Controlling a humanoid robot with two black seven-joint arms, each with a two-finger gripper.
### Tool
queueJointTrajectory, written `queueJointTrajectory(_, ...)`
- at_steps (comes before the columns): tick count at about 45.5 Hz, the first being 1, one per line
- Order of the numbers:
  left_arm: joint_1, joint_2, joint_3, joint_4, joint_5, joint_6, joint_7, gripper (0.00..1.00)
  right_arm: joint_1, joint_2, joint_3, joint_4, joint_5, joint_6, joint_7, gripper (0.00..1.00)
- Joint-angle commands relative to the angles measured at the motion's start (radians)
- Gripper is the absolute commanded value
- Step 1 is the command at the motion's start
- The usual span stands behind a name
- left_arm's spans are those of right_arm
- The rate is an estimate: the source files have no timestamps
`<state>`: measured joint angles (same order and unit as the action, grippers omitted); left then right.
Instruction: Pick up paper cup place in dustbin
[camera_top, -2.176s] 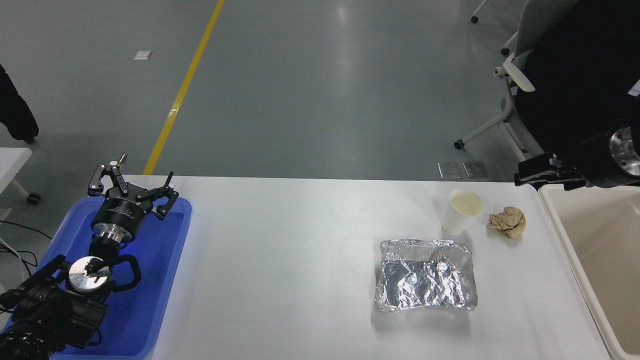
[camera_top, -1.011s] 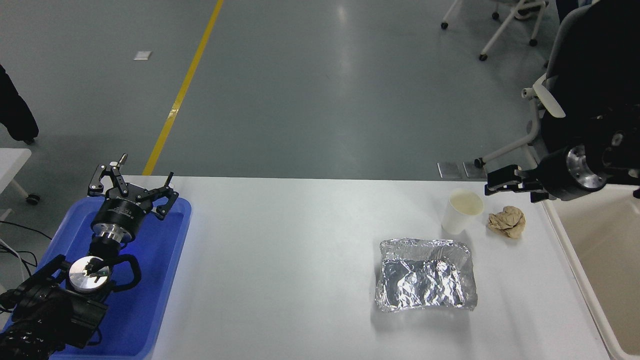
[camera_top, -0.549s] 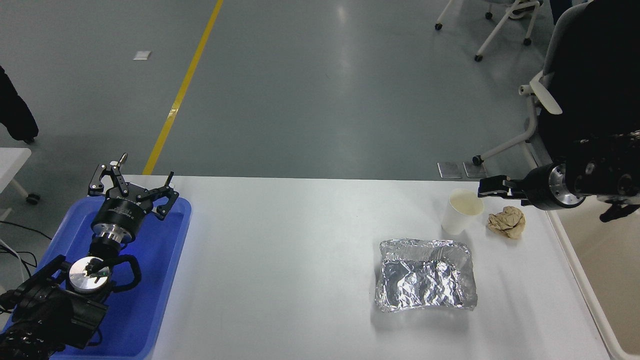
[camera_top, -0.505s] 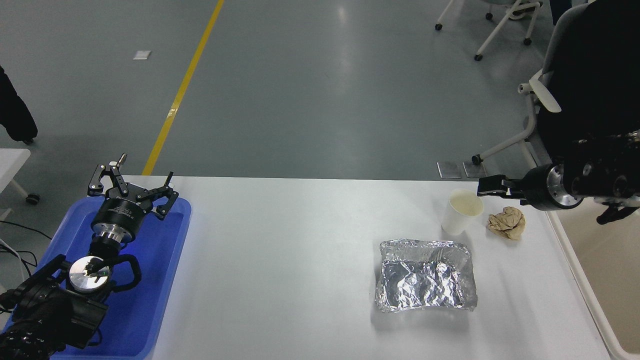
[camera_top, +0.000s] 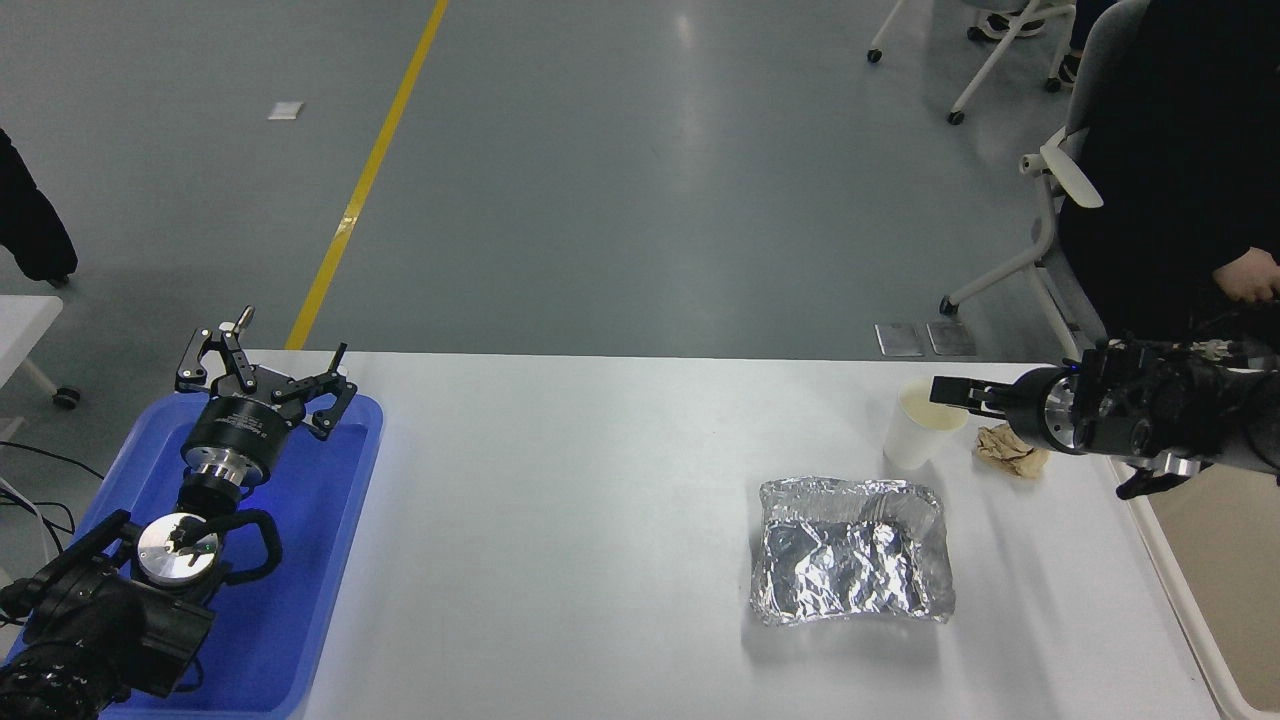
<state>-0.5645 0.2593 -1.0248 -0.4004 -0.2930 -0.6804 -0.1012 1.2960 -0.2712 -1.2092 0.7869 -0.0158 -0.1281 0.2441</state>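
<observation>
Brown paper ball (camera_top: 1010, 449) sits just beside paper cup (camera_top: 920, 428).

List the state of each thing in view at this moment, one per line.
Cup: upright on the table, mouth open, not gripped.
Paper ball: crumpled, right of the cup.
Foil tray: crinkled, lying open.
Dustbin: open, at the table's right end.
Blue tray: under the left gripper.
Right gripper: at the cup's rim, jaw state unclear.
Left gripper: open, parked.
</observation>
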Motion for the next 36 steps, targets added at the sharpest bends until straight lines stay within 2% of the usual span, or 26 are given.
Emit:
queueJointTrajectory(1,0.000,0.000,0.000,0.000,0.000,0.001,0.000,1.00,-0.076,0.024,0.003,-0.058,0.023,-0.071,0.000,0.99)
queueJointTrajectory(8,0.000,0.000,0.000,0.000,0.000,0.001,0.000,1.00,-0.104,0.026,0.026,-0.075,0.023,-0.107,0.001,0.97)
queueJointTrajectory(15,0.000,0.000,0.000,0.000,0.000,0.001,0.000,1.00,-0.138,0.032,0.028,-0.110,0.023,-0.113,0.001,0.87)
queueJointTrajectory(23,0.000,0.000,0.000,0.000,0.000,0.001,0.000,1.00,-0.155,0.032,0.040,-0.117,0.022,-0.125,0.001,0.85)
queueJointTrajectory(31,0.000,0.000,0.000,0.000,0.000,0.001,0.000,1.00,-0.165,0.040,0.045,-0.115,0.017,-0.125,0.004,0.73)
queueJointTrajectory(36,0.000,0.000,0.000,0.000,0.000,0.001,0.000,1.00,-0.170,0.046,0.046,-0.114,0.014,-0.125,0.009,0.54)
